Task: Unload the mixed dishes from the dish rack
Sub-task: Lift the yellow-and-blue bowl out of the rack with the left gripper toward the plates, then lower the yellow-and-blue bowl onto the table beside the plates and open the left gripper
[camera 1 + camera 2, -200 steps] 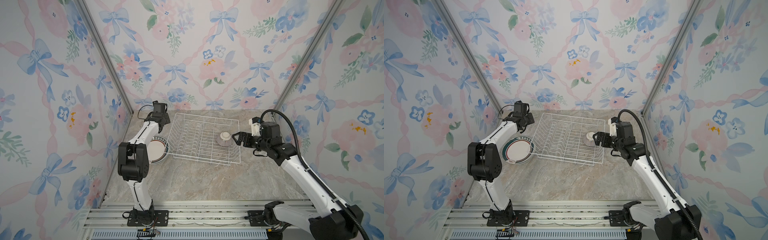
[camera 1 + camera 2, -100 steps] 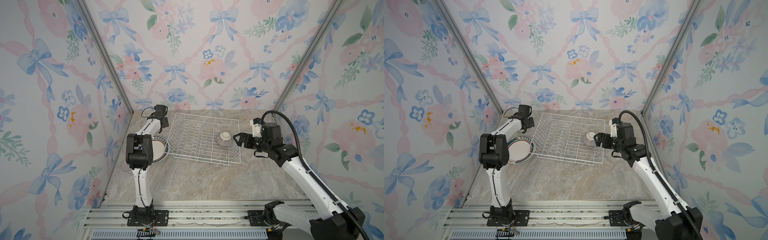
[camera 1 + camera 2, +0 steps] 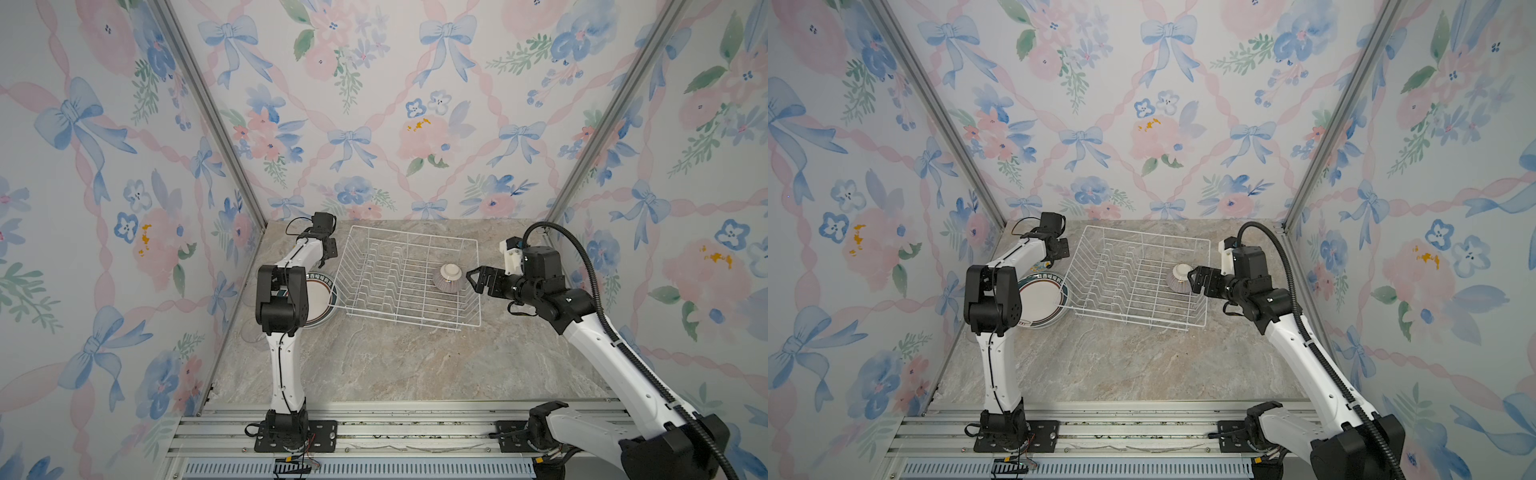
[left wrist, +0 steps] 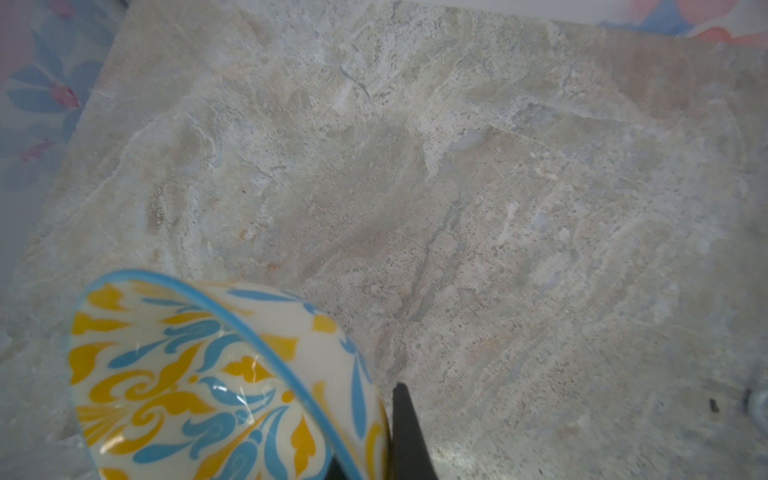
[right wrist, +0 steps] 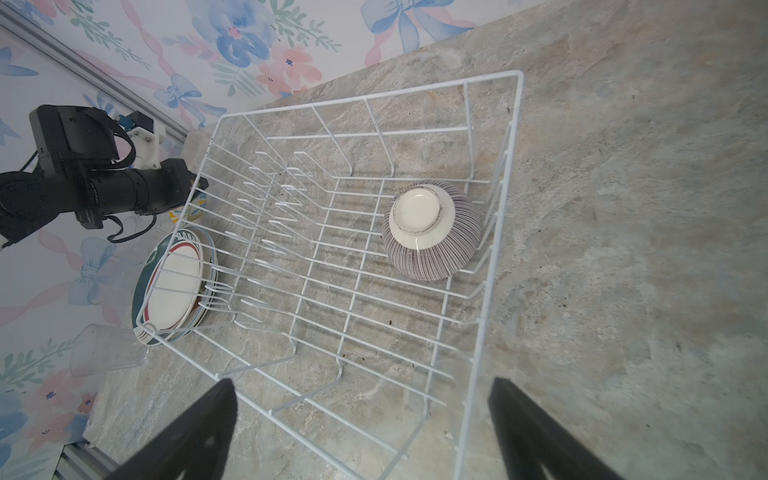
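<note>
The patterned bowl (image 4: 208, 374) is pinched by its rim in the left gripper (image 4: 384, 440), outside the rack (image 3: 415, 233), presumably for setting down; the striped bowl (image 3: 448, 279) inside is faced by the wide-spread right gripper (image 3: 473, 281)

Bright, even, diffuse light in both top views; only faint shadows beneath the white wire dish rack (image 3: 409, 316) on the grey marbled stone worktop (image 3: 395, 365). Left wrist view soft and milky at the edges, small white glints on the glossy yellow-and-blue patterned bowl (image 4: 216, 386). Right wrist view crisper, right tool (image 5: 361, 380) dark and out of focus up close.
</note>
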Motion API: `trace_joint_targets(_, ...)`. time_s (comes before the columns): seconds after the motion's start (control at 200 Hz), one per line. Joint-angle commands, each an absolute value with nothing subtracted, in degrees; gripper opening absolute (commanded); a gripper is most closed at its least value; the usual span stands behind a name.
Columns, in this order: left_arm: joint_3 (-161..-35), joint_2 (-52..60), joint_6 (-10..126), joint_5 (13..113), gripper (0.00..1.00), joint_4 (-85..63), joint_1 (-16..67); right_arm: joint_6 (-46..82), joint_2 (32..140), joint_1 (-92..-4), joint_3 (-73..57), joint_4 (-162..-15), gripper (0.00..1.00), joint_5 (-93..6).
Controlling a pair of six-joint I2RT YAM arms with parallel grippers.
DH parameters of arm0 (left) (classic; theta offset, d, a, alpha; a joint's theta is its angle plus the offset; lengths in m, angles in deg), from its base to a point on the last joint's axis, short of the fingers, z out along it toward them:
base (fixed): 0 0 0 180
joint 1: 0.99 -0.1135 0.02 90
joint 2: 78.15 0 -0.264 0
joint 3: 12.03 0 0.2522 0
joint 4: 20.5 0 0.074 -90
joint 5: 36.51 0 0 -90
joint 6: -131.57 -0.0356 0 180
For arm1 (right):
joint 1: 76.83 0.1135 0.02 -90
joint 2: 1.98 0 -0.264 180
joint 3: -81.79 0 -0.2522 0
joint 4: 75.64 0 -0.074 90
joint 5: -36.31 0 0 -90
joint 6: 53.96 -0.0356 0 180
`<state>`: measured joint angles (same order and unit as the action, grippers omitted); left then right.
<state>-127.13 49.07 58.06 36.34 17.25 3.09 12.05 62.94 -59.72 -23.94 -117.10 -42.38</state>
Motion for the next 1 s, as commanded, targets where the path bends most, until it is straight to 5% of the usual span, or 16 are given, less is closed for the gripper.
trace_joint_targets(0.0,-130.18,50.21,56.86,35.01,0.11,17.15,2.66,11.45,62.09,-58.94,-24.62,-118.66,0.97,-43.17)
trace_joint_targets(0.06,-130.38,50.35,56.71,35.56,0.27,17.12,2.71,11.58,62.02,-58.9,-24.65,-118.81,0.97,-43.46)
trace_joint_targets(0.295,-131.18,50.78,56.43,36.51,0.27,17.23,2.7,11.66,62.01,-58.94,-24.47,-119.3,0.97,-44.03)
trace_joint_targets(0.725,-129.84,45.4,57.29,37.76,0.68,17.34,2.77,11.34,62.4,-58.9,-24.97,-118.38,0.97,-43.5)
trace_joint_targets(0.995,-126.11,38.41,60.43,42.55,0.74,17.22,3.88,11.65,63.3,-58.9,-25.22,-118.15,0.97,-43.51)
